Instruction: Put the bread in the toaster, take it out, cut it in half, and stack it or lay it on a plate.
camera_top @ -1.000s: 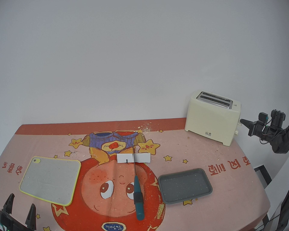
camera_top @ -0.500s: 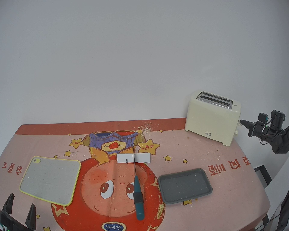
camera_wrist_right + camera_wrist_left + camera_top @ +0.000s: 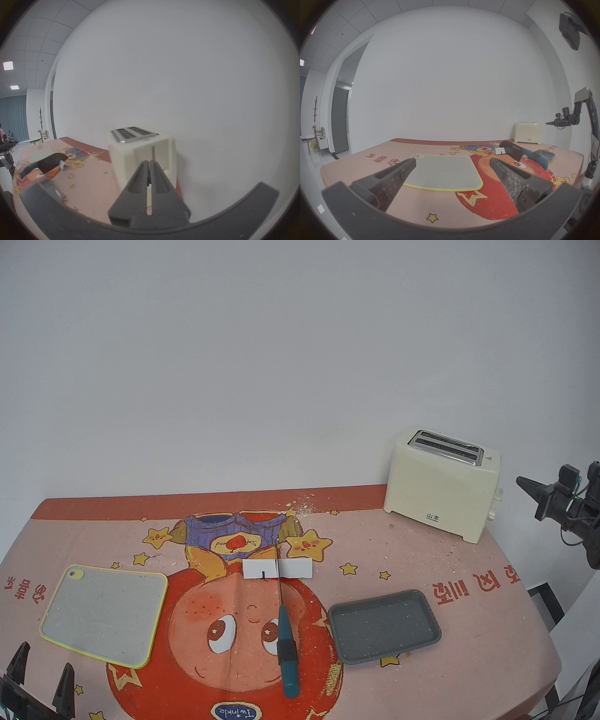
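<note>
The pink cartoon-printed tablecloth carries everything in play. The largest piece on it is the cream two-slot toaster at its far right corner. A second ago the right gripper had its tip against the lever end of that toaster. It has since pulled back to the right and now hangs in the air just off that end, touching nothing. By my reading the lever press is done and the toasting wait has begun. The bread is most likely down in the slots, whose dark openings hide their contents. The grey cutting board with a yellow rim lies at the near left. The dark grey rectangular tray lies at the near right, and both are bare apart from crumbs. Between them the teal-handled knife stands blade-edge down, its tip resting in a small white card holder. In the right wrist view the right gripper's jaws are pressed together to a thin slit and carry nothing. The left gripper sits low at the near left table edge, just before the board, jaws spread wide and empty.
</note>
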Robot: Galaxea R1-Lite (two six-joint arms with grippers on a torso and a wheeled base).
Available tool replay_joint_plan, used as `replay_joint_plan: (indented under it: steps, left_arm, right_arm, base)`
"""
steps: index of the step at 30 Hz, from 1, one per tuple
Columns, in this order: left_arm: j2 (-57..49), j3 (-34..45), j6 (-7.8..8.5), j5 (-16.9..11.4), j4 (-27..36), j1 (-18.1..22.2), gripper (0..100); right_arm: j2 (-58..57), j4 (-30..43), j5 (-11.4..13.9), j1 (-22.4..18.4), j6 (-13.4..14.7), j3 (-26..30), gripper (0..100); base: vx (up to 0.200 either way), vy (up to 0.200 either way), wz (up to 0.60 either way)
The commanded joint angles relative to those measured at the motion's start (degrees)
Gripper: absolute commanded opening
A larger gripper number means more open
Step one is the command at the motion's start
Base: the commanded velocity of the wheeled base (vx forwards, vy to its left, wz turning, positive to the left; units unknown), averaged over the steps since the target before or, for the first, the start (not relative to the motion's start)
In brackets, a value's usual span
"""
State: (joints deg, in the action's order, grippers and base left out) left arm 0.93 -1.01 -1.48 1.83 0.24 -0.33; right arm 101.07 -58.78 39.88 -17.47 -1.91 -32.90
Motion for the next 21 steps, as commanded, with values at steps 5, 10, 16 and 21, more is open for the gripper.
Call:
replay_joint_plan:
  steps: [5,10,16,21]
  left_arm:
    - [-0.49,1.01,-0.02,0.02,0.02,-0.02,100]
    - [-0.49,1.01,-0.02,0.02,0.02,-0.02,100]
    - [-0.49,1.01,-0.02,0.02,0.02,-0.02,100]
    - [-0.49,1.01,-0.02,0.02,0.02,-0.02,100]
  right_arm:
    - [-81.65,36.02,2.66,3.76,5.78,32.38,0]
    - [-96.24,54.74,6.18,6.22,-3.18,32.73,0]
    - [-95.62,55.53,-33.72,6.04,-3.45,32.73,0]
    - [-95.62,59.49,-40.23,6.22,2.27,32.55,0]
  base:
    - [0.000,0.000,0.00]
    - [0.000,0.000,0.00]
    - [0.000,0.000,0.00]
    - [0.000,0.000,0.00]
